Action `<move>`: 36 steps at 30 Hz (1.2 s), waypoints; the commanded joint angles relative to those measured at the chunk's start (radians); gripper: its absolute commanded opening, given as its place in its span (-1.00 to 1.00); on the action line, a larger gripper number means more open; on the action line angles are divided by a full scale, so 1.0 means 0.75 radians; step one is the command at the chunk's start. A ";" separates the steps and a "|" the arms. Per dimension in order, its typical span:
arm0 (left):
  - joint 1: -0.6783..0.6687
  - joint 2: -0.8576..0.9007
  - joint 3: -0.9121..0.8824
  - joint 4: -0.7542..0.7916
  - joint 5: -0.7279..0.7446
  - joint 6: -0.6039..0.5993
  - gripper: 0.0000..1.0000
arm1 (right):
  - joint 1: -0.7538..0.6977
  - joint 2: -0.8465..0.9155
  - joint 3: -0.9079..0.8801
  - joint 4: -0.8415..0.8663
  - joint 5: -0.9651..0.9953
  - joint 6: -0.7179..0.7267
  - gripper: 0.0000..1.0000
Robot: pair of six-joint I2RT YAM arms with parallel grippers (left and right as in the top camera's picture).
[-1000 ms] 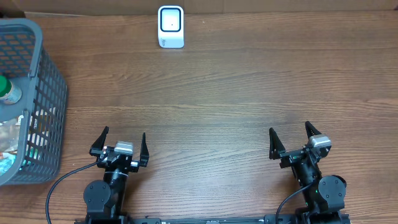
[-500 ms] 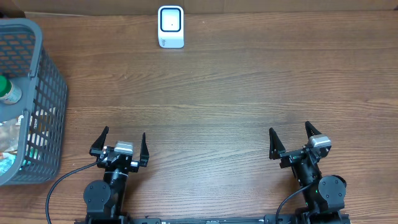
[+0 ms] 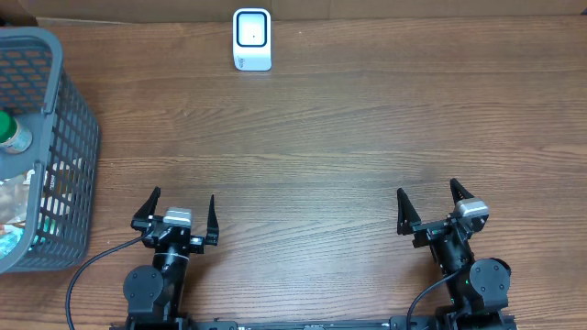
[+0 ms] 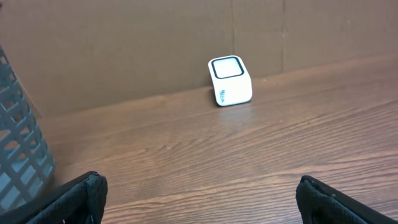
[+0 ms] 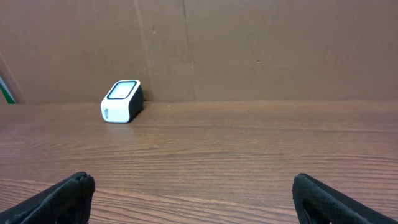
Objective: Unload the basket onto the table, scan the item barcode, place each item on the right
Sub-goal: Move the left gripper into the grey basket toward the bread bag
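Basket point(image 3: 75, 165) cut off left; contents point(image 3: 16, 194) indistinct.

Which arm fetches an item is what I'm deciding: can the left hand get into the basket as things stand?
Probably yes: the left hand is open and empty, and the open-topped basket stands just to its left with nothing between.

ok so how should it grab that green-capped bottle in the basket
Probably by the cap, coming straight down. The green-capped bottle stands with its cap facing up, and the basket has mesh walls that block any sideways approach. The open left gripper is the nearer one. The bottle's body is mostly out of view.
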 commanded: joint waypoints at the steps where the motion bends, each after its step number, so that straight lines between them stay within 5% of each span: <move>1: 0.002 -0.011 0.042 -0.019 0.000 -0.084 1.00 | -0.002 -0.016 -0.014 0.006 -0.005 -0.007 1.00; 11: 0.002 0.119 0.250 -0.145 0.011 -0.131 1.00 | -0.002 -0.016 -0.014 0.005 -0.005 -0.007 1.00; 20: 0.002 0.573 0.598 -0.245 0.144 -0.131 1.00 | -0.002 -0.016 -0.014 0.005 -0.005 -0.007 1.00; 28: 0.002 1.036 1.114 -0.611 0.222 -0.131 1.00 | -0.002 -0.016 -0.014 0.006 -0.005 -0.007 1.00; 36: 0.001 1.479 1.788 -1.243 0.241 -0.131 0.99 | -0.002 -0.016 -0.014 0.005 -0.005 -0.007 1.00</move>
